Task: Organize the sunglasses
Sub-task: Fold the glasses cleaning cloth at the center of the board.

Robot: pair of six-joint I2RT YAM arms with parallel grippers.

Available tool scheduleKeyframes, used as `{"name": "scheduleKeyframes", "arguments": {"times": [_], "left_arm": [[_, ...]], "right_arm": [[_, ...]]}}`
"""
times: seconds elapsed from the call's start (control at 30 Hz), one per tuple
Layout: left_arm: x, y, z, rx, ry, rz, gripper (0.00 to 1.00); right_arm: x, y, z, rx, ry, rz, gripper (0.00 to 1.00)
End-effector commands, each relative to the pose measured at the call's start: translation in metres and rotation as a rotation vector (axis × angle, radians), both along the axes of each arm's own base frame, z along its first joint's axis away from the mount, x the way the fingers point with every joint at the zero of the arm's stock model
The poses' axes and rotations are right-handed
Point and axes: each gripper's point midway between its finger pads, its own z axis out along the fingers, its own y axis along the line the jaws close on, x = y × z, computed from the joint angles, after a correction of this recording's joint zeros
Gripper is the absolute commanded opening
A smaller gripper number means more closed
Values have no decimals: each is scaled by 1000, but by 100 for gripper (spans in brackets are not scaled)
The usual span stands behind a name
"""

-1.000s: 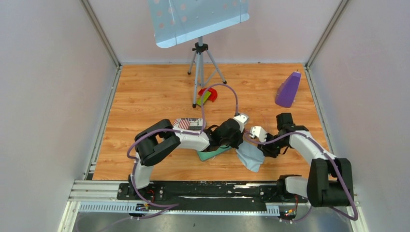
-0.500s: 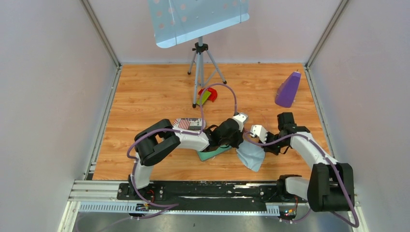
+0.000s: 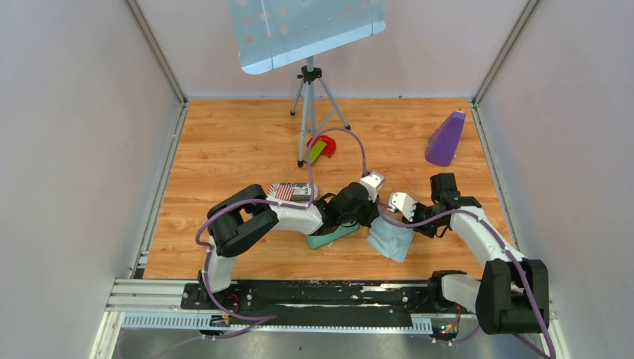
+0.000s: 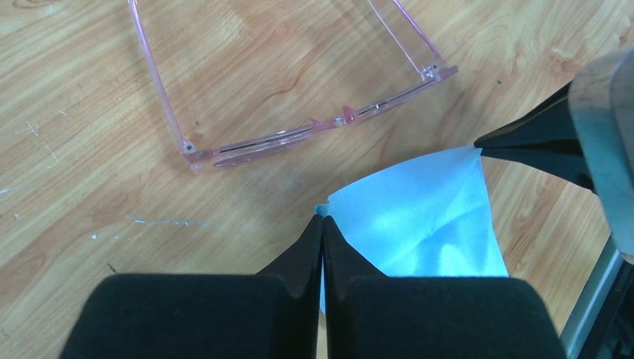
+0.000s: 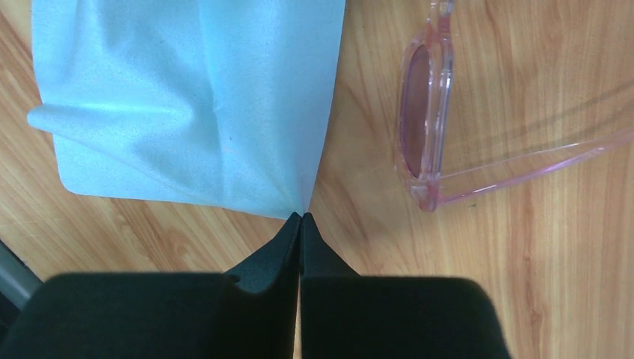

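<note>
Though faint from above, the sunglasses (image 4: 299, 135) show clearly at my wrists. My left gripper (image 4: 322, 221) and right gripper (image 5: 300, 217), closed tight, pinch corners of the cloth (image 4: 419, 217).

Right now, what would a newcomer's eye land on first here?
The left end effector and right end effector each pinch a corner of a light blue cloth at centre. Translucent pink sunglasses lie beside it, arms unfolded. A music stand looms at the back, a purple metronome far right.
</note>
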Motion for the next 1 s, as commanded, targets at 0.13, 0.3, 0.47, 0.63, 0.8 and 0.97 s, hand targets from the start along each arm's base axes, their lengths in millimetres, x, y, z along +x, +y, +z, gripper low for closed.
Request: {"name": "scheduleKeyframes", "arguments": {"times": [0.13, 0.3, 0.47, 0.63, 0.8, 0.97], "left_arm": [[16, -15, 32, -63, -85, -5, 0], [18, -18, 31, -68, -102, -13, 0], [15, -18, 33, -72, -120, -35, 0], [7, -23, 44, -133, -136, -115, 0], [-6, -26, 39, -159, -99, -167, 0], [-12, -21, 39, -188, -85, -164, 0]], "right_arm": [[18, -12, 9, -48, -52, -40, 0], [20, -16, 9, -60, -60, -49, 0], [17, -17, 11, -60, -73, -59, 0], [13, -17, 13, -60, -99, -63, 0], [9, -17, 16, -57, -131, -56, 0], [0, -14, 12, -51, -138, -30, 0]]}}
